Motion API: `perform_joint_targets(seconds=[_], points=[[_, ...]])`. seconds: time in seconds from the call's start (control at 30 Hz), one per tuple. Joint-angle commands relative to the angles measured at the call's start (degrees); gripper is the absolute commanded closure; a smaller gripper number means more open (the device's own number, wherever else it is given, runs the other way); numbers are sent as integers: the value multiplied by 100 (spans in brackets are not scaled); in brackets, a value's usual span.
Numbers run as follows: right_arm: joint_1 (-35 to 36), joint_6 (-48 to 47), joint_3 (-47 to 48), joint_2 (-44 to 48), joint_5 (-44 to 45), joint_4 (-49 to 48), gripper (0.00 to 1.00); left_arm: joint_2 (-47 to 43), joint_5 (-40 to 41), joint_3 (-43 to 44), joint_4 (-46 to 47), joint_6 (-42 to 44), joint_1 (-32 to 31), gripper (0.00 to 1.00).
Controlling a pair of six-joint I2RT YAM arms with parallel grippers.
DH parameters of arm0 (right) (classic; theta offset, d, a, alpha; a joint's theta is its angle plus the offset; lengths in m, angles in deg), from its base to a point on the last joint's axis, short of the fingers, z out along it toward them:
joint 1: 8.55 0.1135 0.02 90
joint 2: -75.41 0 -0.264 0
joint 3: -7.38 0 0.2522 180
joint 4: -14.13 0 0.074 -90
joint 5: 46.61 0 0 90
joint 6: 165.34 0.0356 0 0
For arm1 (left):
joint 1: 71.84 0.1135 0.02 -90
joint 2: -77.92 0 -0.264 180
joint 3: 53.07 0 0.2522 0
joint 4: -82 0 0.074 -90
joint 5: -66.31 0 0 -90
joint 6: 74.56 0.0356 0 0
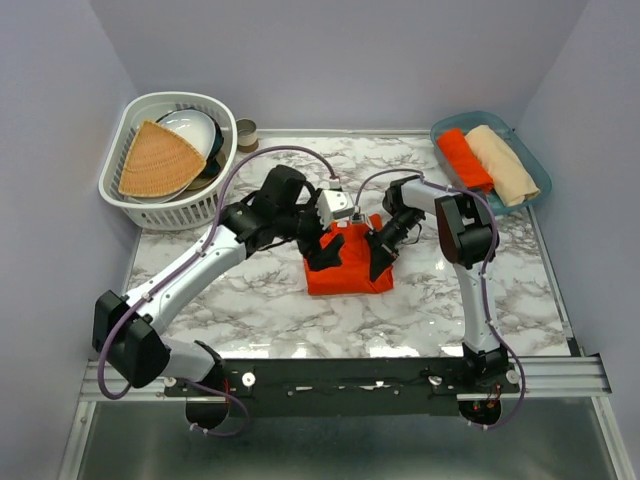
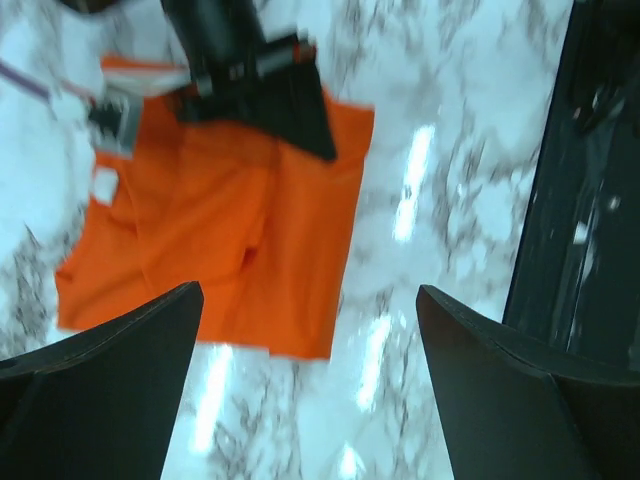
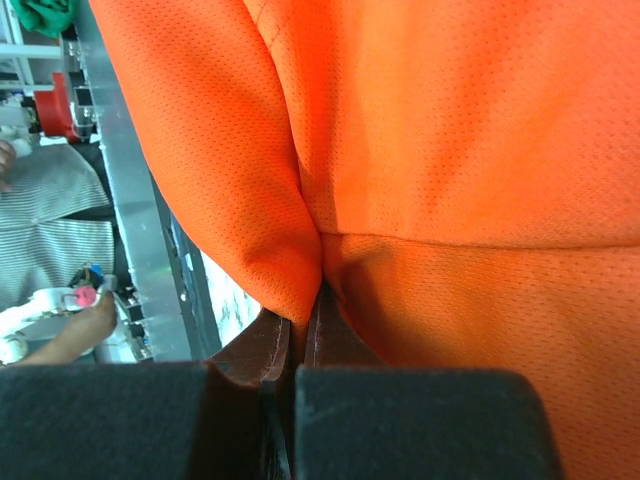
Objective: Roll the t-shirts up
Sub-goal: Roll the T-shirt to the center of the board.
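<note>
Top external shows the t-shirt (image 1: 348, 270) just beneath the wide-open, empty left gripper (image 1: 322, 248); the right gripper (image 1: 383, 257) pinches its fold.

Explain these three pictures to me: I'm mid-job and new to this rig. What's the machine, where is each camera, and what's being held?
These are two robot arms bolted at the near edge of a marble table. The wide picture comes from a fixed camera above and behind them. The other two come from a camera on each wrist, looking along its own pincer.

In the middle lies a folded orange t-shirt. The left pincer is wide open over it and holds nothing; the dark wedges at the bottom of its view are its fingers. The right pincer is shut on a fold of that shirt, which fills its view.

Far left, a white basket holds a tan woven mat; far right, a blue tray holds a rolled orange t-shirt and a cream roll.
</note>
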Motion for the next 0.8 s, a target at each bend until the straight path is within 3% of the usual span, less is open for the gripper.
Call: perform_joint_targets(seconds=[0.0, 0.03, 0.07, 0.17, 0.3, 0.33, 0.37, 0.5, 0.77], points=[[-22, 88, 126, -333, 339, 812, 94, 28, 722, 121, 1020, -1111, -550, 2], [-22, 106, 143, -360, 339, 812, 94, 27, 678, 147, 853, -654, -612, 17], [-22, 132, 170, -378, 304, 812, 94, 19, 825, 174, 651, 481, -743, 24], [-22, 141, 170, -431, 234, 812, 94, -305, 1310, -491, 797, 1335, -1192, 33], [-22, 54, 135, -475, 190, 812, 94, -509, 951, -1538, 1457, 1766, -1333, 29], [-22, 27, 109, -483, 190, 812, 94, -448, 950, -1618, 1510, 1776, -1438, 4], [-22, 10, 91, -483, 164, 812, 94, -412, 976, -1697, 1554, 1785, -1491, 1], [-22, -122, -85, -466, -29, 786, 94, -254, 1248, -2031, 1949, 1776, -1693, 1], [-22, -219, -182, -510, -214, 812, 94, 124, 1599, -2146, 1783, 2136, -1746, 5]])
